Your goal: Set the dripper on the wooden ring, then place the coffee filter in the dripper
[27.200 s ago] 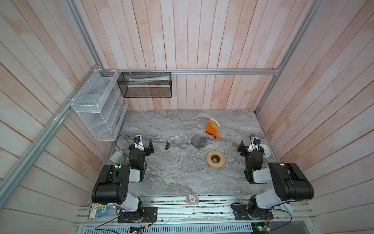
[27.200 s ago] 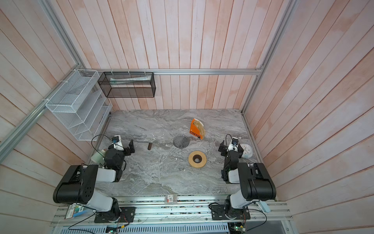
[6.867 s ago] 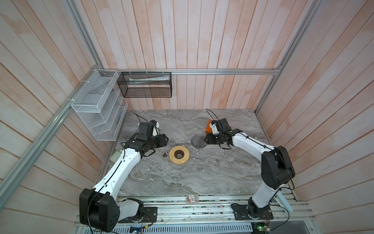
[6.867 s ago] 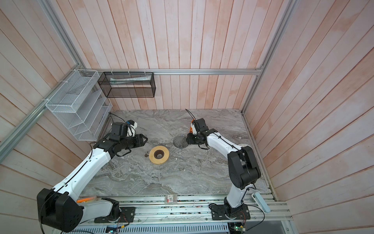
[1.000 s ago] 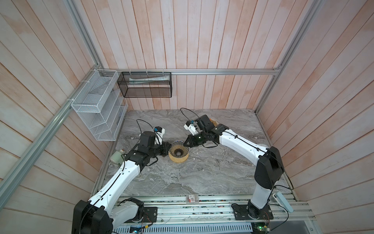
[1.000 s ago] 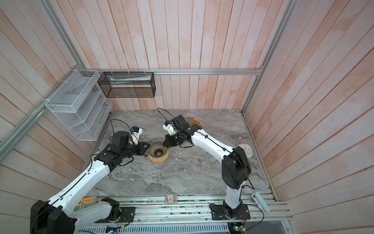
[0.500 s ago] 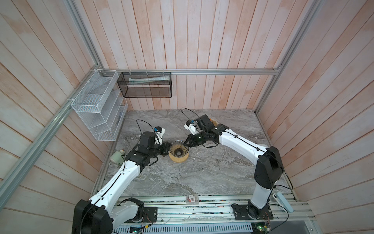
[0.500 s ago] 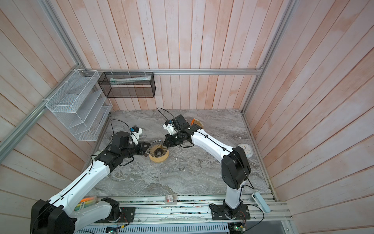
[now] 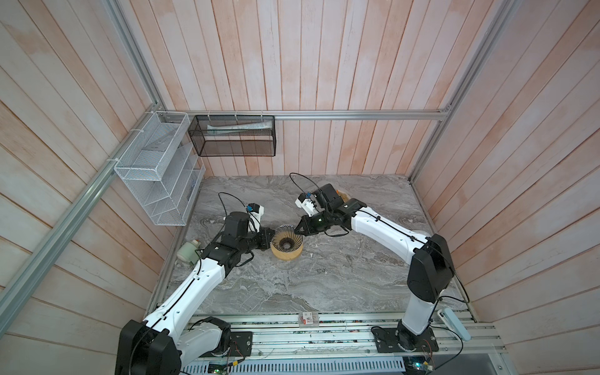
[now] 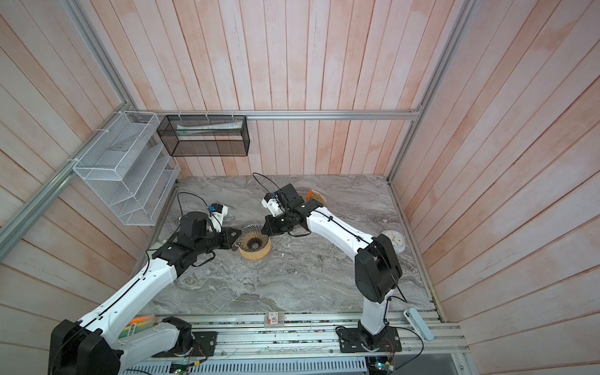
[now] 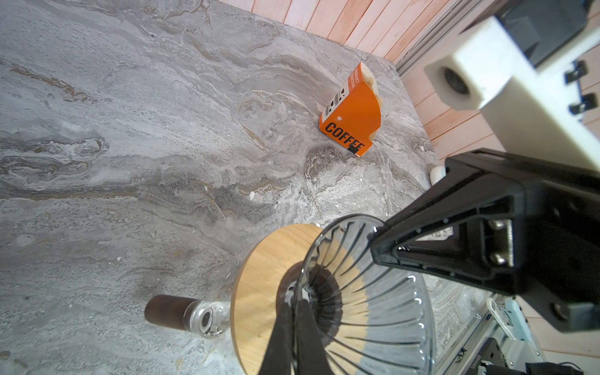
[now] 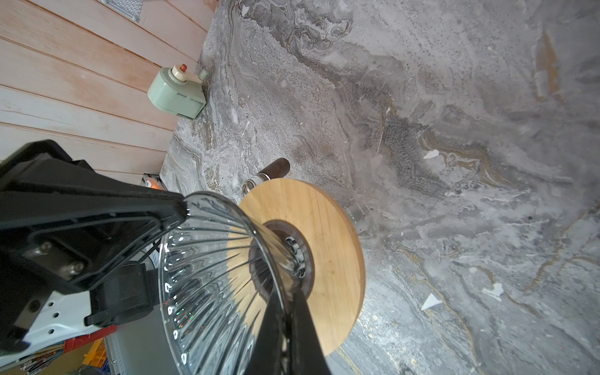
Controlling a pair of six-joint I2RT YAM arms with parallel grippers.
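Logging the bench as I saw it.

Item 1: the dripper [image 9: 286, 238] [image 11: 367, 292], a funnel of ribbed clear glass, had its narrow end in the centre hole of item 2.

Item 2: a flat round wooden ring [image 11: 259, 285] [image 12: 324, 227], with a pale, smooth grain.

Item 3: a clear glass vessel [image 11: 207, 319] lay beneath the ring, its stubby brown handle [image 11: 168, 311] sticking out sideways.

Item 4: an orange card box [image 11: 350, 117], printed COFFEE in black, stood on the grey veined marble table [image 9: 324, 276], well apart from the dripper. The coffee filter [image 11: 370, 76] showed as pale tan paper edges at its top.

The left gripper [image 11: 292, 324] pinched the dripper's rim with its fingers pressed together. The right gripper [image 12: 285, 318] pinched the opposite rim likewise.

Item 5: a mint-green plastic unit [image 12: 177, 94] with 1 red button sat at the wall.
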